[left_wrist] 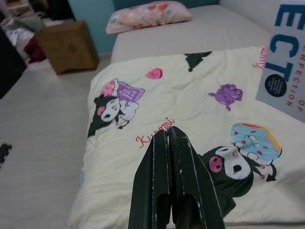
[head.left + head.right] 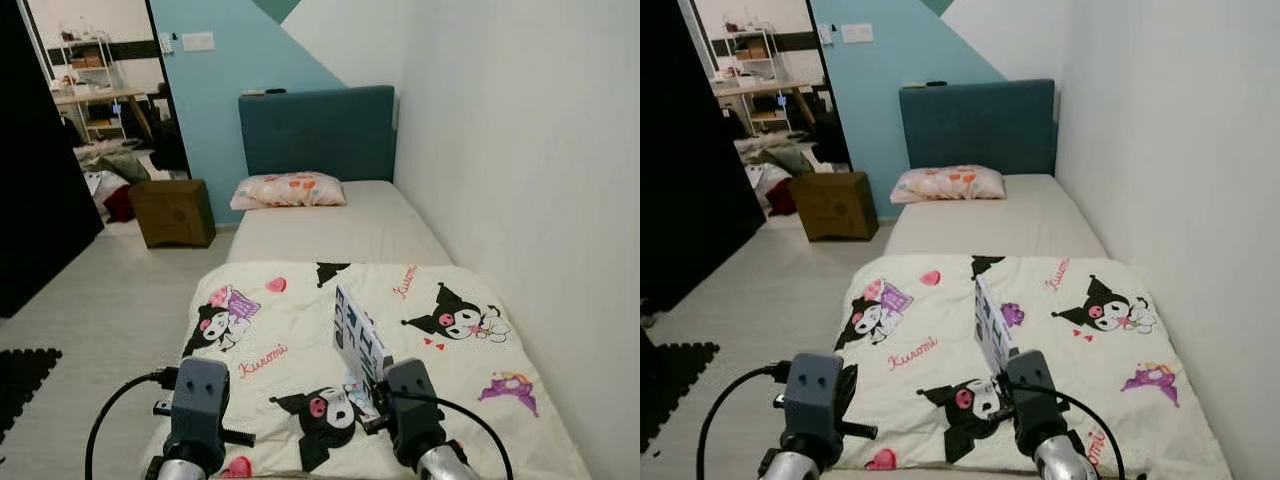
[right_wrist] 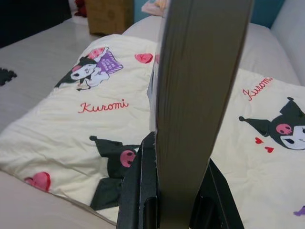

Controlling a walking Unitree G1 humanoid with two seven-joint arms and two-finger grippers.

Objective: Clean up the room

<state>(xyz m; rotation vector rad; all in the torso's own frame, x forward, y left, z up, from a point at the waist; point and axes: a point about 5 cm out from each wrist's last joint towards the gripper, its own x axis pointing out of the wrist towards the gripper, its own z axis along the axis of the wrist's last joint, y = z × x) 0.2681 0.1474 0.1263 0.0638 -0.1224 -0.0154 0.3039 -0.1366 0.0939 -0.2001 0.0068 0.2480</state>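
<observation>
Right pincer (image 3: pixel 178 210) pinches a book (image 2: pixel 358 338) edge-up, held above the Kuromi blanket (image 2: pixel 300 345) on the bed (image 2: pixel 340 225). Left pincer (image 1: pixel 172 191) hovers over the blanket's near corner, fingers pressed together.

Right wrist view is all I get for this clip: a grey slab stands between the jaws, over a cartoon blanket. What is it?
Observer: A book, edge-on to you, held upright by the right gripper. The left wrist view shows its pale cover with big blue letters.
Operator: Is the other arm busy?
Observer: No. The left gripper hangs over the blanket, its jaws shut on nothing.
Operator: Anywhere beyond the bed that the book might go?
Observer: Possibly. Through a doorway on the robot's left there is a cluttered room with a shelf rack.
</observation>
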